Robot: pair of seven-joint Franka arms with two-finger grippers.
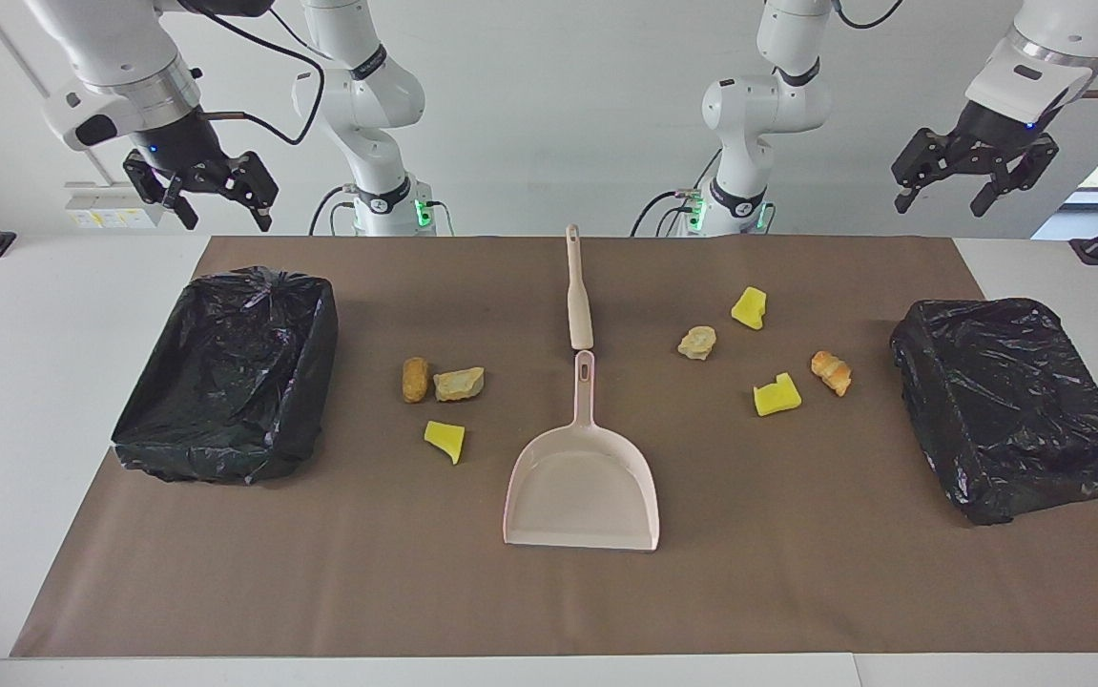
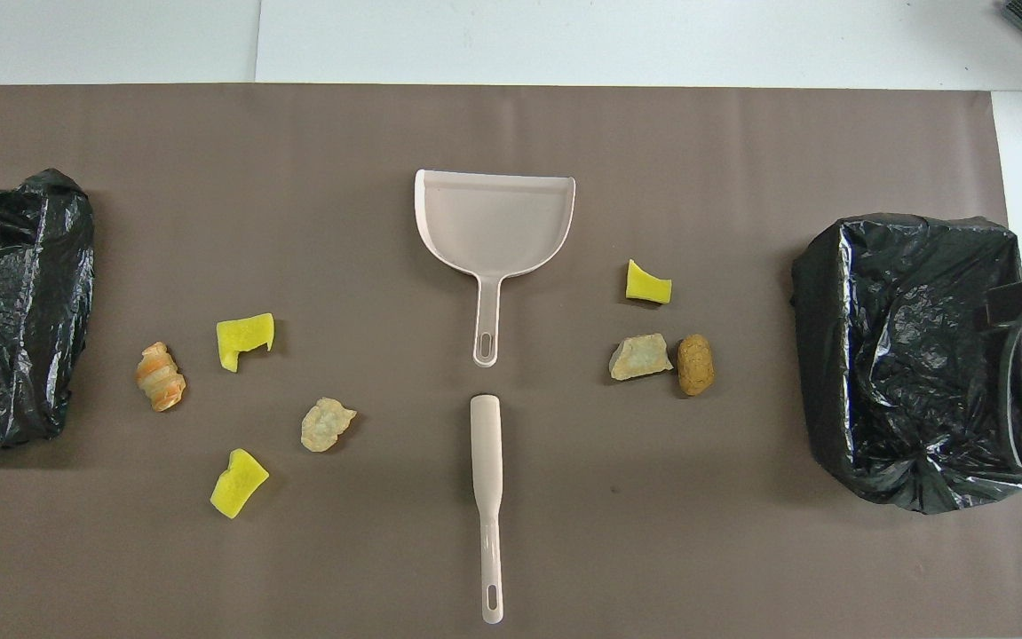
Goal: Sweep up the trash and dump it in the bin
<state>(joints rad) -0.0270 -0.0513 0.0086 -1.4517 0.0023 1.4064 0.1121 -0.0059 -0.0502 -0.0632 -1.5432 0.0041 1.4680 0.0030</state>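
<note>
A: Jaws? 
B: Left gripper [image 1: 973, 186] and right gripper [image 1: 200, 196] both spread wide, holding nothing, raised and waiting above the black bags at either side of the table.
A: Trash? 
B: Seven scraps of trash [image 1: 458, 384] [image 2: 641, 357], yellow and tan, scattered below and between both jaws, flanking dustpan [image 1: 582, 487] [image 2: 495, 222] and brush [image 1: 578, 296] [image 2: 487, 497].

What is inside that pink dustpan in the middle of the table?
Nothing: the dustpan shows only its bare pale floor in both views. All seven scraps lie outside it on the brown mat, in two groups at either side.
</note>
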